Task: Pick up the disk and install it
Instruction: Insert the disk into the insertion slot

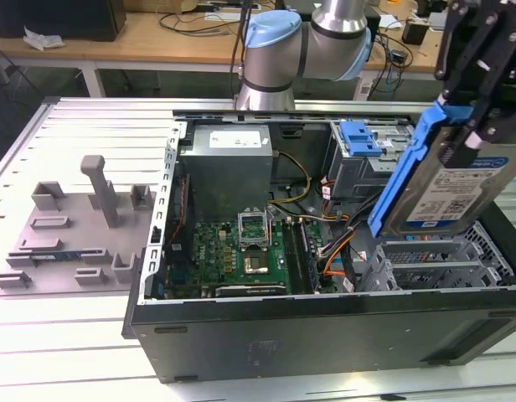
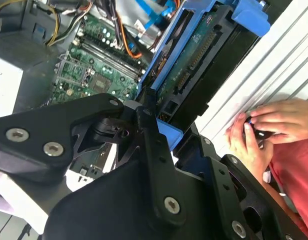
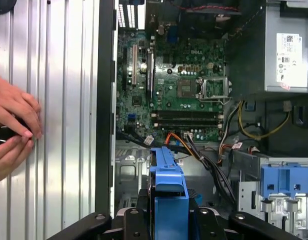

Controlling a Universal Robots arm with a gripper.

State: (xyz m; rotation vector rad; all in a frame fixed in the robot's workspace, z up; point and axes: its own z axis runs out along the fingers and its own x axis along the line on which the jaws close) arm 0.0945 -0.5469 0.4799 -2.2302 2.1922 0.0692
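Over the open computer case [image 1: 325, 343], the disk [image 1: 451, 193] is gripped tilted by the end effector [image 1: 472, 109] (likely for bay entry).

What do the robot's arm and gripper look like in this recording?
The arm is a thick silver-grey metal tube with rounded joints, closed off by light blue plastic caps. The gripper is matte black, built from flat, angular linkage bars pinned together. In the second wrist view its plates carry round silver screw heads.
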